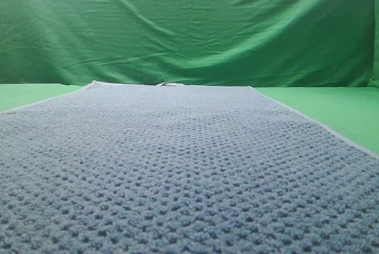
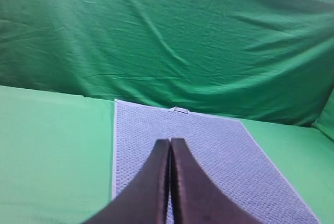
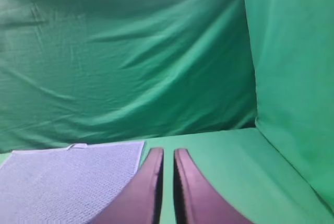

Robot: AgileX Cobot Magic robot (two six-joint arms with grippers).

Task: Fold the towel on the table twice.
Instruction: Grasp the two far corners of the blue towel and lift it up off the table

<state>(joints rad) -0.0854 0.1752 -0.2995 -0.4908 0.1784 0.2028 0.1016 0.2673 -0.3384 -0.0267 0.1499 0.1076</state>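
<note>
Across the green counter [image 1: 349, 109] the towel [image 1: 177, 165] is lying flat and unfolded, its long axis running away toward the curtain [image 1: 189, 23]. Left hand [image 2: 170, 143] is hovering over it, pressed together and empty; right hand [image 3: 168, 153], narrowly parted and empty, is probably just beside its right edge.

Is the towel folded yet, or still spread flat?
Spread flat. The towel lies as one layer on the table, with no fold line or doubled edge showing.
</note>
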